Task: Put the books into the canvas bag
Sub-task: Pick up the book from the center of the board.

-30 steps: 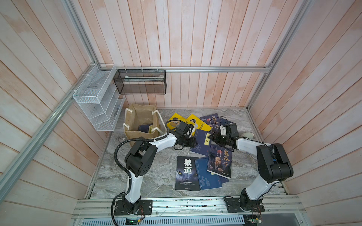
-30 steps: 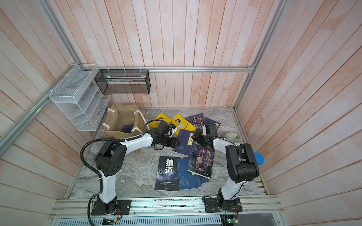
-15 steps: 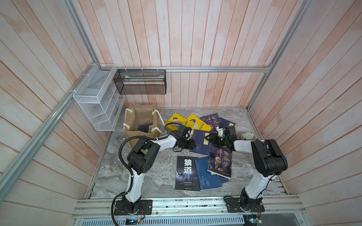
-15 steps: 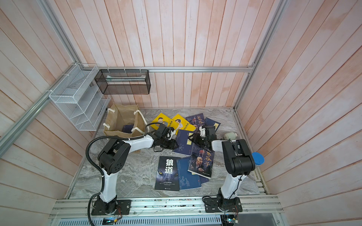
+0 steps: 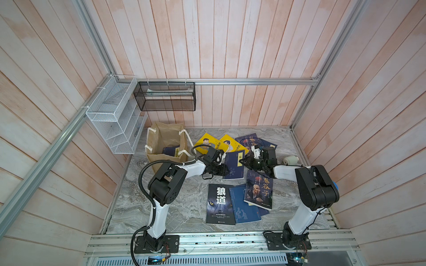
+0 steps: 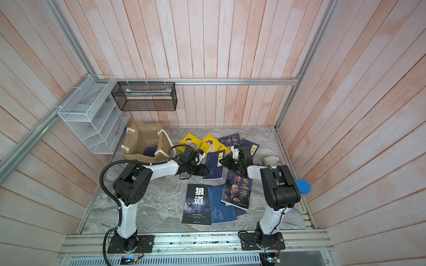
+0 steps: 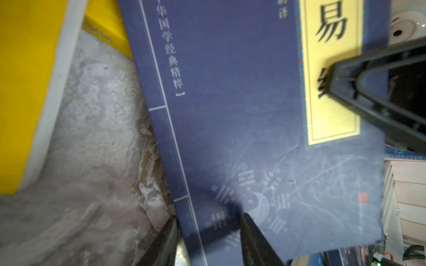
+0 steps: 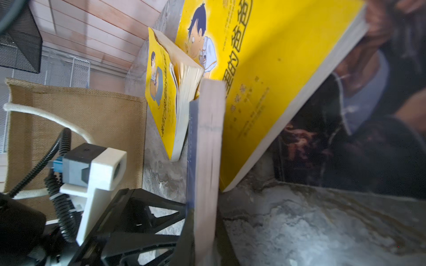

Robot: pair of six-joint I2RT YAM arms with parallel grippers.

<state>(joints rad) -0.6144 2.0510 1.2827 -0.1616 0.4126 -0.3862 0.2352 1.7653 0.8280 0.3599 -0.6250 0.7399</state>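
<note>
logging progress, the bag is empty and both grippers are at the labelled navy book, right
No, the bag isn't empty: both top views show a navy book in it. The left gripper and right gripper are both at the labelled book.

A navy book (image 7: 242, 126) fills my view at a slant, its yellow label (image 7: 332, 80) near one side. My left hand (image 7: 209, 221) straddles its spine corner, one finger (image 7: 255, 239) on the cover, the other against the spine edge. My right hand's black finger (image 7: 373, 96) crosses the label. Beside the spine lies grey marble worktop (image 7: 92, 149), then a yellow book (image 7: 23, 80) showing white page edges.
</note>
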